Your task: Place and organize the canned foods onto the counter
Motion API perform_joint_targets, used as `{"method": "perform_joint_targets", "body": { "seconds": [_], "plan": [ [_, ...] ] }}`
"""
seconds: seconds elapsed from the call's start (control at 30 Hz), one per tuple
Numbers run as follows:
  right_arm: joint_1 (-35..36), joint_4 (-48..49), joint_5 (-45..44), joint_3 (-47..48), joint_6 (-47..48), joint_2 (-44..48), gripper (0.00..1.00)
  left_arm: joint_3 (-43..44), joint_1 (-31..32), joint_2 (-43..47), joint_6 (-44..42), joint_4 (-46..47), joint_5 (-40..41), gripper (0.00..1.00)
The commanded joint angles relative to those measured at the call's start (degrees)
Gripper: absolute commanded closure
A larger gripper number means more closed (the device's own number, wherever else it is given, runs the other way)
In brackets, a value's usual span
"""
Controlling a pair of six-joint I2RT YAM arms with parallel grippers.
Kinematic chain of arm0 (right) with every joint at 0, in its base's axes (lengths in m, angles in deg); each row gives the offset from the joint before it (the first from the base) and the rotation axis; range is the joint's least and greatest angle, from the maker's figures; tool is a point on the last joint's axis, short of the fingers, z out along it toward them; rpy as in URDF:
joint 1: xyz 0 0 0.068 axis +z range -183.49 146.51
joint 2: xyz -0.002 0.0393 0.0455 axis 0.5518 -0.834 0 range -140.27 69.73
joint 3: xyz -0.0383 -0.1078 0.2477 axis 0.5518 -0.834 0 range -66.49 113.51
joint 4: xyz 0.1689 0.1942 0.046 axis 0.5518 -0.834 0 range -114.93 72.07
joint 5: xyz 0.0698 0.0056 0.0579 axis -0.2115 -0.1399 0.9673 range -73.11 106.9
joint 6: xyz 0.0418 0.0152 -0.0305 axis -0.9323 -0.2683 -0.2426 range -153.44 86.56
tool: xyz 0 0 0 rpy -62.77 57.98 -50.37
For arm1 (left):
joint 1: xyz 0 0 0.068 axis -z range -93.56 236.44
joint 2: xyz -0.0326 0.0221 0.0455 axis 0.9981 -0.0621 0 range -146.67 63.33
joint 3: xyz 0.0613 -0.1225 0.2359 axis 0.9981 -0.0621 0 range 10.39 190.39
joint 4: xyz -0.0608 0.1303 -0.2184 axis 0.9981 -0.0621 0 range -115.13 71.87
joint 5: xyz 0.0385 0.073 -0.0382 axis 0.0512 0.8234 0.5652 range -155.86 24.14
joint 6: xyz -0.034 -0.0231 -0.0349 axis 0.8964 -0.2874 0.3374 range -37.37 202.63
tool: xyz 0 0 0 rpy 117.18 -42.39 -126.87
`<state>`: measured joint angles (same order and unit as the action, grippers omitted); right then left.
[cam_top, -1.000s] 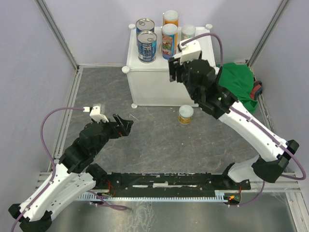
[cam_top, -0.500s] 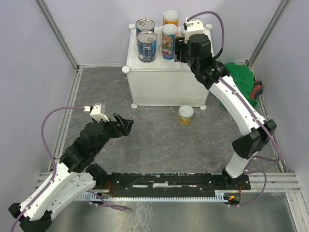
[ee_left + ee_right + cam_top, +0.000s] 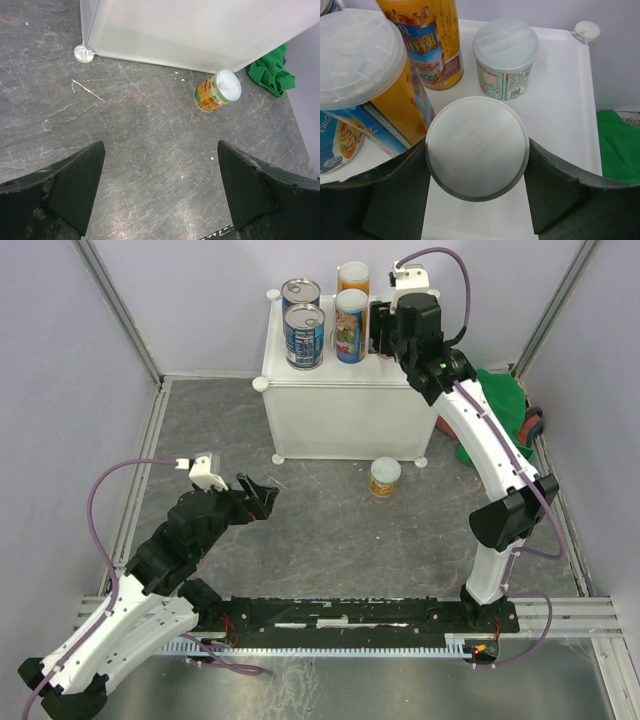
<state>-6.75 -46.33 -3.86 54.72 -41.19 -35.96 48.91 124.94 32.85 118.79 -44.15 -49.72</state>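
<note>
As right hand (image 3: 477,167) grips can (image 3: 476,137), label hidden.

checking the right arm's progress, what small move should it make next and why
Probably lower and release: the right pincer grips a pale-lidded can over bare counter, beside the green-labelled can.

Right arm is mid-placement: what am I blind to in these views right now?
- Held can: label and whether its base touches the counter; right wrist view shows only its lid, and top view has the right end effector over it.
- Floor can: label text too small in top and left wrist views.
- Green cloth: partly behind the right arm in top view.
</note>
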Motion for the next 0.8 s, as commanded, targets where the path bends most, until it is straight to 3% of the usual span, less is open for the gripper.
{"method": "perform_joint_targets", "body": {
  "seconds": [0.0, 0.47, 0.77],
  "plan": [
    [-1.11, 2.70, 0.86, 5.89, -0.84, -0.85, 0.98, 1.86, 0.21, -0.37, -0.65, 3.34, -0.83, 0.01],
    [-3.07, 1.47, 1.46, 6.56, -2.22, -2.43, 0.98, 1.99, 0.17, -1.23, -0.31, 3.74, -1.34, 0.01],
    [-3.51, -0.06, 1.08, 6.51, -3.13, -3.21, 0.73, 2.30, 0.23, -1.59, 0.13, 3.74, -1.84, 0.01]
  ]
}}
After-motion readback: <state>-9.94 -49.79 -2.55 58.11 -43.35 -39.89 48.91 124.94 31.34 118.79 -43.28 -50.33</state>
